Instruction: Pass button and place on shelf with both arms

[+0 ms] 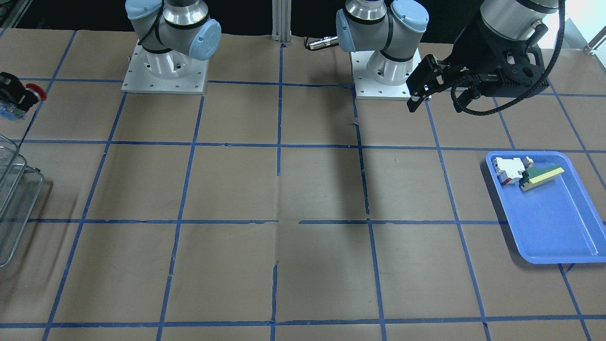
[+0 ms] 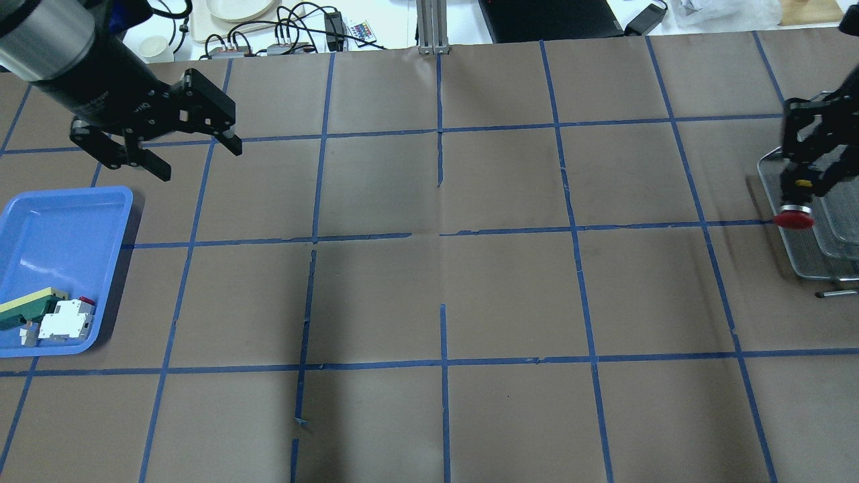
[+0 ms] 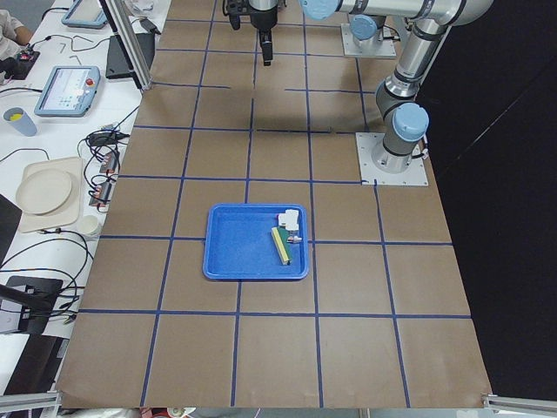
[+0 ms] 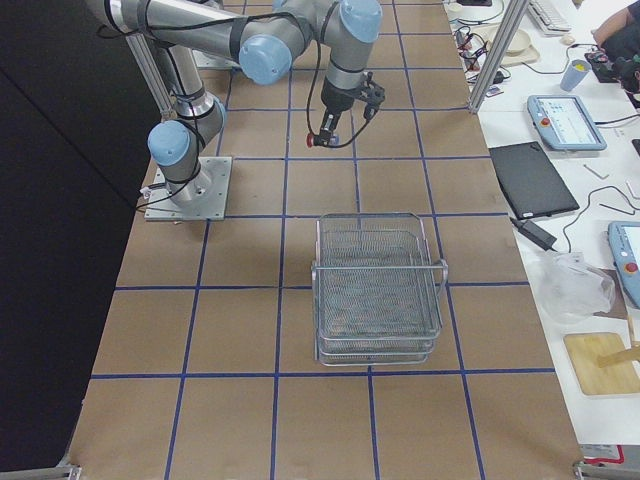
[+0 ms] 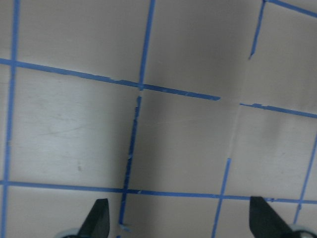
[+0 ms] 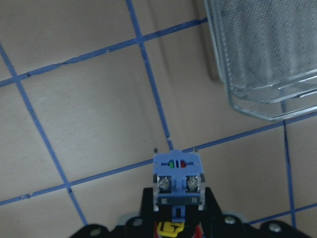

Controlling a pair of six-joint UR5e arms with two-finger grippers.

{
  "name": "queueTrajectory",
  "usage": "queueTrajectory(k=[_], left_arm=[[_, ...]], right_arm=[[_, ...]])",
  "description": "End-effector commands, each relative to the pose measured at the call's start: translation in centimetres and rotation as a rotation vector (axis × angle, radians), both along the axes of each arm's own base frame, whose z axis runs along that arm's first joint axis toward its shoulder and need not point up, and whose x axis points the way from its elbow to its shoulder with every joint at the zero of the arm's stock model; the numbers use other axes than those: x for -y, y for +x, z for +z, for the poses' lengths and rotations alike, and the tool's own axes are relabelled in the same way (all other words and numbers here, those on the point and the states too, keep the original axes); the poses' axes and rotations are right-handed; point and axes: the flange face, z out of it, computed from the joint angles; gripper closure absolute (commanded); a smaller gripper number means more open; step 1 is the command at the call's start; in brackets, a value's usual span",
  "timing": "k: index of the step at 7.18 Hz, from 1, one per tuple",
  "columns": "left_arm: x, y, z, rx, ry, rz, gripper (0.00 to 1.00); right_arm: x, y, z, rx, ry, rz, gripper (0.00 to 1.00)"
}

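Observation:
My right gripper (image 2: 805,176) is shut on the button (image 2: 793,219), whose red cap points sideways, toward the arm bases. It also shows in the front-facing view (image 1: 35,91), and its blue base shows in the right wrist view (image 6: 177,177). The gripper holds it in the air beside the wire-mesh shelf (image 2: 822,258), on the side nearer the table's middle. The shelf (image 4: 378,290) stands at the table's right end and looks empty. My left gripper (image 2: 199,161) is open and empty above the table at the far left, its fingertips (image 5: 97,218) wide apart.
A blue tray (image 2: 60,221) lies at the left end below the left gripper. It holds a white-and-red block (image 2: 66,320) and a green-and-yellow wedge (image 2: 27,305). The brown table (image 2: 436,295) carries a blue tape grid. Both arm bases stand at the robot's edge.

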Motion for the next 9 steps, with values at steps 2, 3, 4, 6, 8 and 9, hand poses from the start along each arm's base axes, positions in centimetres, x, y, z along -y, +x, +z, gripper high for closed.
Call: queueTrajectory(k=[2, 3, 4, 6, 8, 9], left_arm=[[1.9, -3.6, 0.5, 0.082, -0.008, -0.189, 0.00], [1.7, -3.5, 1.1, 0.088, -0.017, -0.170, 0.00], [1.7, -3.1, 1.2, 0.090, -0.018, -0.160, 0.00], [1.1, -3.1, 0.7, 0.082, -0.004, -0.145, 0.00], [1.4, -3.2, 0.6, 0.075, -0.005, -0.127, 0.00], [1.5, -3.2, 0.6, 0.074, -0.005, -0.116, 0.00]], right_arm=[[7.8, -9.2, -4.6, 0.013, 0.045, 0.061, 0.93], [9.2, -10.4, -6.1, 0.008, 0.028, 0.092, 0.93], [9.8, -11.1, -6.6, 0.007, 0.015, 0.099, 0.93], [11.2, -12.2, -8.1, -0.008, -0.007, 0.142, 0.92], [11.2, -13.8, -9.6, 0.007, 0.000, 0.154, 0.85], [11.4, -13.8, -10.2, 0.016, 0.002, 0.151, 0.71]])
